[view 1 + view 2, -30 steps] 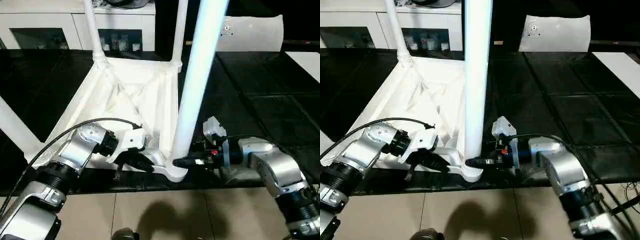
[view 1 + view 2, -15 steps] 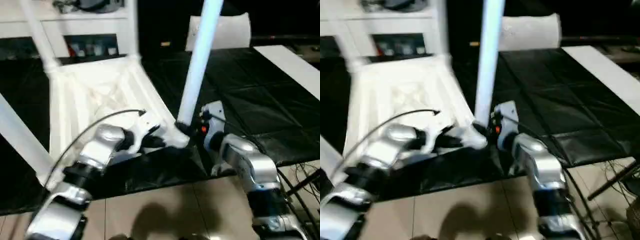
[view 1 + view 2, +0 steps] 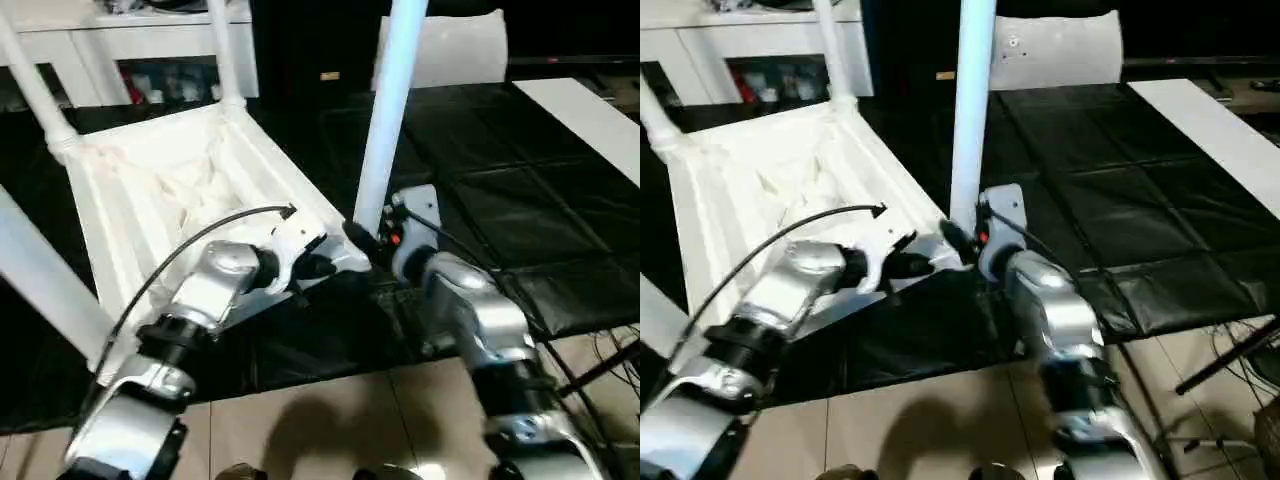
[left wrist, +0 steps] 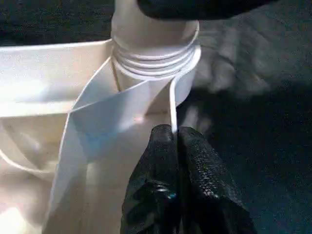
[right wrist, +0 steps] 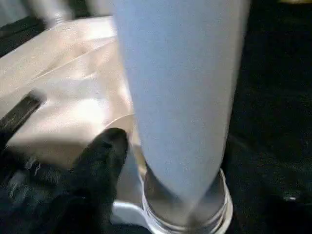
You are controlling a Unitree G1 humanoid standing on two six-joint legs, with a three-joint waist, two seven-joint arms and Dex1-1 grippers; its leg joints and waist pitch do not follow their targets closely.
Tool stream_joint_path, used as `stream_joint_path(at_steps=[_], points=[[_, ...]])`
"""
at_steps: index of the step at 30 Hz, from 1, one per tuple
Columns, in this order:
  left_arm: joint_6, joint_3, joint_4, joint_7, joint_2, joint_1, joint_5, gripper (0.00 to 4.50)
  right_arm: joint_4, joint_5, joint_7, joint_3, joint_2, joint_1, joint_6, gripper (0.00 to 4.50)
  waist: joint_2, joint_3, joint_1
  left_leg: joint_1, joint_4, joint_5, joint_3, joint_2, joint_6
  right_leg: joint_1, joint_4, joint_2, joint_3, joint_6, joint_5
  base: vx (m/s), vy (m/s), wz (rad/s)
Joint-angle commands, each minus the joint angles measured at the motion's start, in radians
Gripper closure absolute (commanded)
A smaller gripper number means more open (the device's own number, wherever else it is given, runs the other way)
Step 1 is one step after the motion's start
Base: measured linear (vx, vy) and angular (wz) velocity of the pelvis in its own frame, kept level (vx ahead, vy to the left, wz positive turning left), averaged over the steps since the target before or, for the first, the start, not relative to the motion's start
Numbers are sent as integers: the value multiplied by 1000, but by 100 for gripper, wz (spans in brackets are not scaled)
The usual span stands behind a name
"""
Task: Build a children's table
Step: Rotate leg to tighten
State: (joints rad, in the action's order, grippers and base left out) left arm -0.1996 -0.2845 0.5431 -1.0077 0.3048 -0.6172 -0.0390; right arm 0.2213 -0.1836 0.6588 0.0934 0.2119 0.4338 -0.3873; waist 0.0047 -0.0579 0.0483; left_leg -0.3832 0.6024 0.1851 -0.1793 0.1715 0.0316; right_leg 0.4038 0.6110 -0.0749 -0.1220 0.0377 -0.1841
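Observation:
The children's table top (image 3: 150, 190) lies upside down on the black mat, ribs up. White legs stand in its corner sockets. The nearest leg (image 3: 385, 120) rises from the near right socket (image 4: 156, 53). My left gripper (image 4: 174, 134) is shut on the thin rim of the table top just beside that socket, and it also shows from above (image 3: 318, 266). My right gripper (image 3: 362, 240) is open at the foot of this leg. One of its fingers (image 5: 105, 158) stands a little off the tube, and the other is hidden behind it.
A white glass-door cabinet (image 3: 130, 60) stands at the back left. A flat white sheet (image 3: 450, 50) leans behind the leg. A white panel (image 3: 585, 115) lies at the far right. The black mat (image 3: 500, 180) ends at tiled floor (image 3: 330, 420) near me, with cables (image 3: 610, 350) at the lower right.
The camera has swung, shifting the whole scene. My right gripper's fingers have spread away from the foot of the near leg. The left gripper keeps its pinch on the rim.

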Motion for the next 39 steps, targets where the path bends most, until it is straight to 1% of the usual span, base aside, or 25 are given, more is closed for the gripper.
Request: stream_joint_path(at_steps=[1,3,4,5,6,7,9,11,12,14,15,16,20,21,22,24,26,28,29,30,32,34,35,38,39], points=[[91,-55,-38,-137,20,24,17,450,-62,-43,170,41,61,-14,8,81,1,73,15,20,-62,131,25,74,-85,-69,-71,-97,79,191,-112,0,0,0],[101,-62,-37,-162,30,28,18,450,-67,-46,203,46,83,-19,9,76,3,71,23,26,-64,157,23,74,-67,-63,-77,-97,78,189,-167,0,0,0],[112,-67,-34,-186,40,30,20,450,-72,-49,239,50,103,-23,12,76,-1,68,28,26,-66,175,24,74,-54,-63,-81,-99,78,181,-214,0,0,0],[112,-67,-34,-186,40,30,20,450,-72,-49,239,50,103,-23,12,76,-1,68,28,26,-66,175,24,74,-54,-63,-81,-99,78,181,-214,0,0,0],[146,-91,-26,-261,73,35,21,450,-89,-65,351,68,164,-36,25,76,2,68,38,31,-69,194,26,76,-37,-60,-86,-100,77,163,-262,0,0,0],[158,-97,-24,-284,84,37,22,450,-92,-73,389,76,185,-39,29,76,10,66,47,38,-70,210,26,79,-28,-57,-89,-100,79,155,-275,0,0,0],[181,-109,-18,-336,108,38,24,450,-97,-96,471,92,230,-43,27,92,5,61,49,37,-73,235,24,81,-23,-56,-92,-98,81,150,-286,0,0,0],[198,-120,-16,-383,131,37,24,450,-95,-116,525,101,260,-41,17,110,2,62,52,37,-76,268,28,78,-13,-64,-93,-102,79,145,-334,0,0,0],[204,-124,-15,-401,141,35,23,450,-94,-125,551,105,271,-38,7,113,-4,63,51,36,-77,261,28,79,-15,-65,-93,-103,80,145,-333,0,0,0],[212,-130,-16,-435,157,30,23,450,-96,-135,595,114,289,-36,-12,137,-2,63,54,34,-74,244,27,76,-20,-65,-93,-104,80,150,-342,0,0,0],[215,-132,-16,-444,162,28,23,450,-98,-138,611,117,295,-36,-18,148,-9,64,54,33,-73,231,26,77,-21,-65,-92,-105,80,151,-338,0,0,0],[216,-134,-17,-454,167,25,23,450,-100,-141,627,121,300,-36,-24,157,-10,65,55,32,-73,215,26,77,-23,-64,-90,-105,80,154,-328,0,0,0],[232,-139,-8,-482,181,11,23,450,-97,-150,668,136,317,-32,-22,192,-5,67,62,32,-71,194,25,79,-29,-63,-84,-103,79,163,-293,0,0,0],[236,-140,-6,-487,183,10,23,450,-93,-152,668,137,316,-30,-20,202,-6,68,63,32,-72,190,25,78,-30,-63,-84,-103,79,165,-282,0,0,0],[238,-140,-5,-489,183,8,22,450,-90,-152,667,137,312,-29,-15,202,-10,68,62,31,-72,189,25,78,-30,-64,-84,-103,78,165,-281,0,0,0],[237,-141,-8,-492,182,8,23,450,-84,-154,663,138,301,-27,-11,227,-4,68,64,31,-72,191,25,78,-27,-63,-85,-104,78,163,-293,0,0,0],[236,-140,-11,-493,179,9,23,450,-80,-151,656,137,290,-27,-5,246,-11,67,63,31,-72,195,25,77,-24,-64,-87,-104,78,158,-307,0,0,0],[237,-139,-10,-495,176,11,21,450,-77,-153,646,132,271,-28,-4,263,-8,67,64,33,-72,200,26,78,-21,-62,-88,-105,77,156,-324,0,0,0],[239,-140,-10,-496,176,12,22,450,-78,-150,639,134,263,-30,0,271,-2,67,64,33,-73,203,27,78,-18,-61,-87,-105,78,158,-321,0,0,0],[240,-143,-10,-499,177,12,25,450,-86,-142,629,140,256,-33,12,280,-5,66,62,31,-74,209,27,78,-15,-64,-88,-104,77,156,-323,0,0,0],[240,-144,-11,-499,177,13,26,450,-89,-135,621,144,254,-36,19,295,-3,65,61,32,-75,221,28,77,-10,-63,-90,-106,77,152,-337,0,0,0],[239,-144,-11,-499,176,13,27,450,-91,-136,610,143,250,-37,0,295,-7,64,59,33,-75,228,27,76,-8,-63,-93,-105,78,146,-358,0,0,0],[239,-144,-11,-499,176,12,27,450,-91,-139,609,142,250,-37,-5,255,-6,63,59,33,-75,229,28,75,-9,-63,-94,-106,77,142,-372,0,0,0],[247,-144,-5,-499,177,8,22,450,-106,-155,618,140,249,-42,-30,252,-5,64,58,35,-76,231,28,77,-9,-61,-95,-104,77,139,-378,0,0,0],[249,-145,-2,-500,177,7,20,450,-109,-152,619,141,250,-43,-28,238,0,66,61,37,-75,229,29,78,-7,-59,-93,-104,78,144,-357,0,0,0]])
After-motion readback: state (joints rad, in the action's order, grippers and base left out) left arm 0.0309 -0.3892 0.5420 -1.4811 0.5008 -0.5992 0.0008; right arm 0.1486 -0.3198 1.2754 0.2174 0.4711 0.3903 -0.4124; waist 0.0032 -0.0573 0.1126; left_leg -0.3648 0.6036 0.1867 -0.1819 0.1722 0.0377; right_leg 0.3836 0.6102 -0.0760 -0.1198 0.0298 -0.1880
